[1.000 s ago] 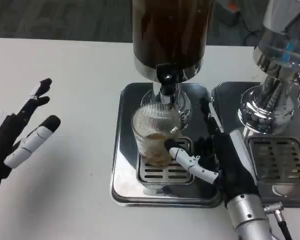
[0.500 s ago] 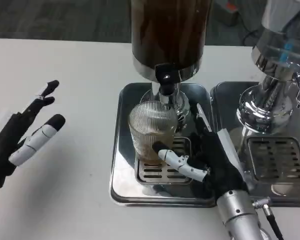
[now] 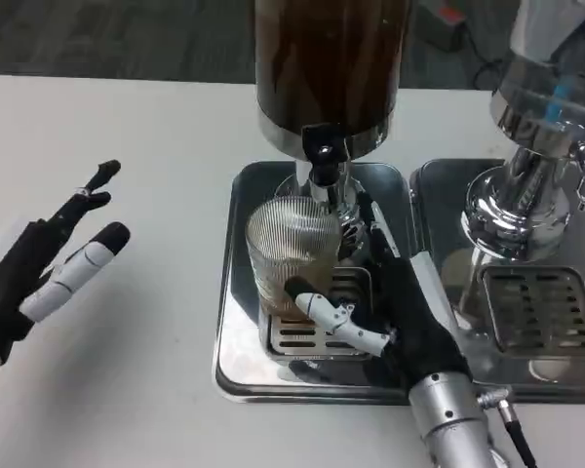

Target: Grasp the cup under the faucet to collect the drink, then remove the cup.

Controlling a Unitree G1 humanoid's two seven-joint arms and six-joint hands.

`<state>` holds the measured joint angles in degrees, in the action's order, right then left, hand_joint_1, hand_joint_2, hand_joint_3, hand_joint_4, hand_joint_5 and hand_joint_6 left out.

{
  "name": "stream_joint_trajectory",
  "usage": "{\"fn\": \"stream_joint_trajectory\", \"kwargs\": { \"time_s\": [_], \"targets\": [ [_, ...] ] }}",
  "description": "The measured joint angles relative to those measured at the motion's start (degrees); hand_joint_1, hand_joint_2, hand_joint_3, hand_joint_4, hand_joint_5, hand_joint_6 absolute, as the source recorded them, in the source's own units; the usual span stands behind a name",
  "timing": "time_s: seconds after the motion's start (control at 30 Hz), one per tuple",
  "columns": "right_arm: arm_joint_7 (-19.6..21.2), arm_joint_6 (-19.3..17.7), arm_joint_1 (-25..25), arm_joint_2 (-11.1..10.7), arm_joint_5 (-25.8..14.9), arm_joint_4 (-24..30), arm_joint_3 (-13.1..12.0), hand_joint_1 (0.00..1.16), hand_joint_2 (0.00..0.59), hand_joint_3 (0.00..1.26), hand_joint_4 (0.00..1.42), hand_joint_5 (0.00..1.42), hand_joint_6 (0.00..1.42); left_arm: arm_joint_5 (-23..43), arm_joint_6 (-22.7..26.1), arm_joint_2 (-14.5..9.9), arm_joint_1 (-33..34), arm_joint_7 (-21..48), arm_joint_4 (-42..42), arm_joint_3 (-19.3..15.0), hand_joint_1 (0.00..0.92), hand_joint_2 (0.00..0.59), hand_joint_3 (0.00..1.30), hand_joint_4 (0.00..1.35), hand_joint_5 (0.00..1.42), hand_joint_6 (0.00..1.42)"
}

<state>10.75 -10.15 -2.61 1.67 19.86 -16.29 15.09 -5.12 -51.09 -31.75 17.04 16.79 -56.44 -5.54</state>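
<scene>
A ribbed glass cup (image 3: 291,252) stands on the grate of the steel drip tray (image 3: 236,292), just below and slightly left of the black faucet (image 3: 322,161) of the dark drink dispenser (image 3: 331,58). A little brown drink shows in the cup's bottom. My right hand (image 3: 395,297) is open around the cup's right side: the thumb crosses the cup's front low down, and the other fingers reach behind it. My left hand (image 3: 49,263) hovers over the table at the far left, fingers spread, holding nothing.
A second dispenser (image 3: 531,146) with a clear tank stands on its own steel tray (image 3: 541,336) at the right, close to my right forearm. White table surface (image 3: 146,175) lies between my left hand and the drip tray.
My right hand has moved left and closed in on the cup, which has shifted a little left under the faucet. My left hand has barely moved.
</scene>
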Motion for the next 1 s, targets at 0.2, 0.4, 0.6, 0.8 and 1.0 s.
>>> {"fn": "stream_joint_trajectory", "kwargs": {
  "time_s": [0.2, 0.4, 0.6, 0.8, 1.0],
  "targets": [
    [-1.46, 0.89, 1.93, -0.12, -0.77, 2.97, 0.27, 0.73, 0.182, 0.0, 0.0, 0.0, 0.02, 0.16, -0.19, 0.0, -0.38, 0.0, 0.43, -0.13, 0.0, 0.132, 0.07, 0.0, 0.07, 0.0],
    [-3.45, 1.07, 3.09, -0.25, -2.42, 4.87, -0.29, 0.75, 0.186, 0.0, 0.0, 0.0, 0.05, 0.3, -0.2, 0.0, -0.96, -0.01, 0.77, -0.18, 0.0, 0.133, 0.07, 0.0, 0.07, 0.0],
    [-4.32, 1.05, 2.97, -0.19, -3.65, 4.84, -0.59, 0.77, 0.182, 0.0, 0.0, 0.0, 0.08, 0.35, -0.2, 0.0, -0.97, -0.01, 1.31, -0.38, 0.0, 0.133, 0.08, 0.0, 0.07, 0.0],
    [-4.77, -0.09, 2.35, 0.07, -4.56, 3.38, -0.67, 0.79, 0.176, 0.0, 0.0, 0.0, 0.11, 0.41, -0.19, -0.02, -0.99, 0.0, 1.35, -0.46, 0.0, 0.133, 0.08, 0.0, 0.07, 0.0],
    [-4.56, -3.22, 0.87, 0.22, -5.29, -0.29, -0.66, 0.79, 0.166, 0.0, 0.0, 0.0, 0.13, 0.66, -0.18, -0.63, -1.02, 0.15, 1.36, -0.47, 0.0, 0.133, 0.08, 0.0, 0.07, 0.0]
  ]
}}
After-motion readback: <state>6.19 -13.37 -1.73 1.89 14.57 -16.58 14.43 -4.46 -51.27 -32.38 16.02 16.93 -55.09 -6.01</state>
